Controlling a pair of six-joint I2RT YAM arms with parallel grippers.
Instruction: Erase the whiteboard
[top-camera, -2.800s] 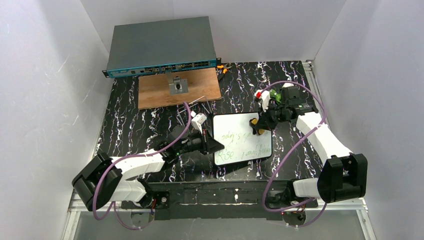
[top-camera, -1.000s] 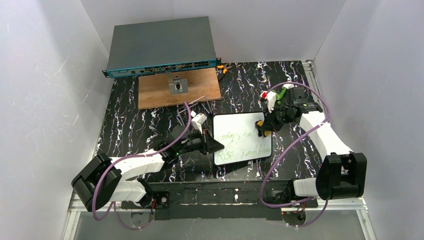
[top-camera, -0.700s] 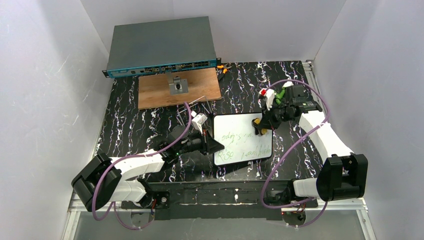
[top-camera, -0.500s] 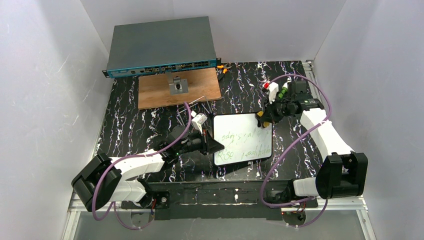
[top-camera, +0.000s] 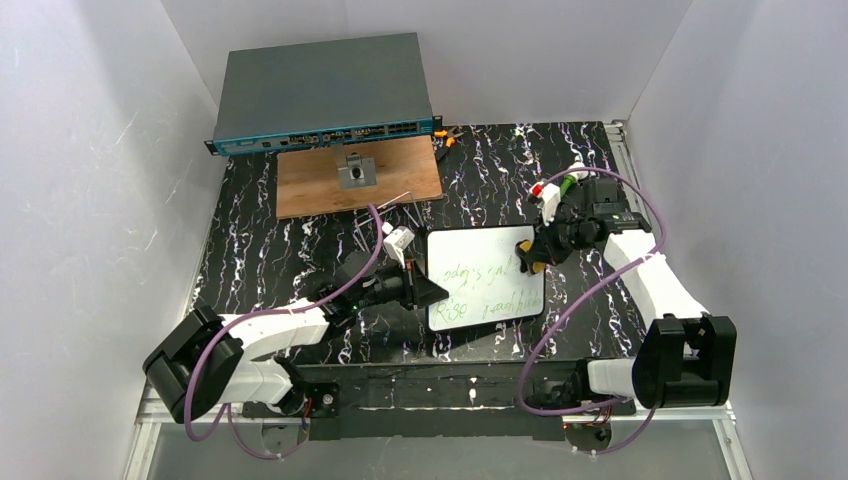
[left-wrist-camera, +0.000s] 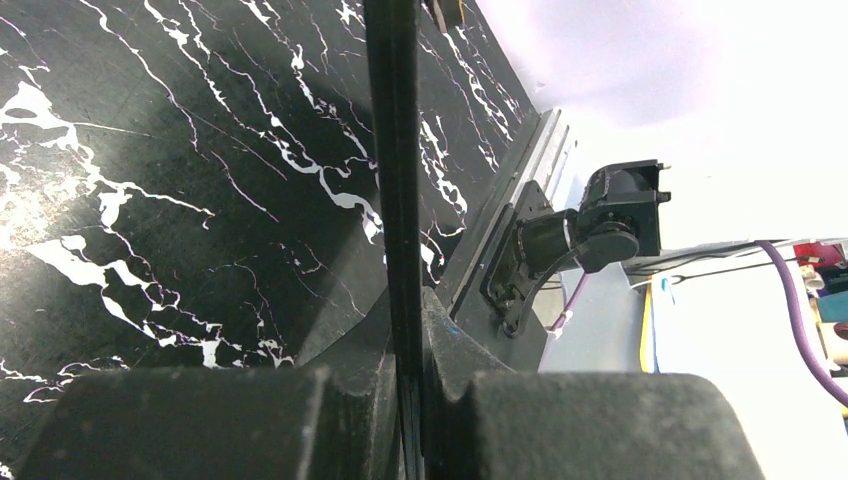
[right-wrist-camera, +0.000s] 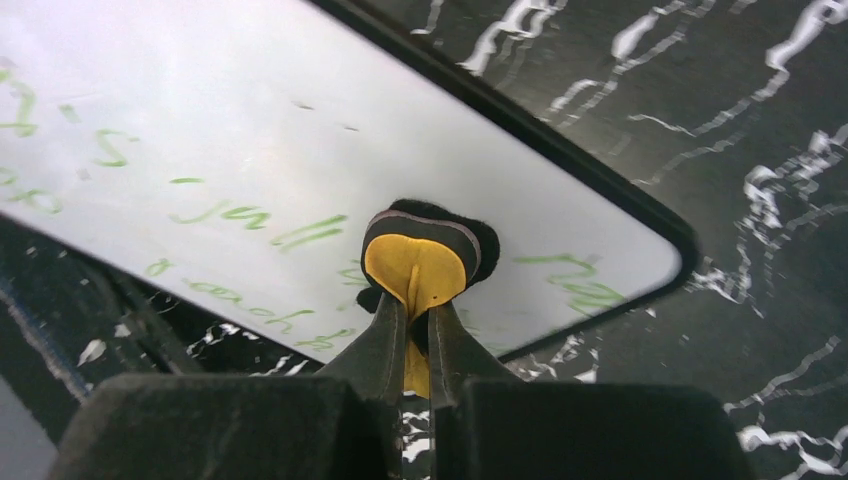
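Top view: small flat white whiteboard (top-camera: 486, 277), thin black rim, rounded corners, green handwriting, held up by the left gripper above glossy black white-veined marble-look tabletop (top-camera: 260, 250). Left gripper (top-camera: 432, 292) at board's left rim; right gripper (top-camera: 530, 262) over its right edge.

Left wrist: matte black fingers clamped on the thin rim, seen edge-on.

Right wrist: fingers pinching rounded yellow felt eraser pad (right-wrist-camera: 420, 262) with fuzzy black base, apparently touching the board's smooth surface among green strokes.
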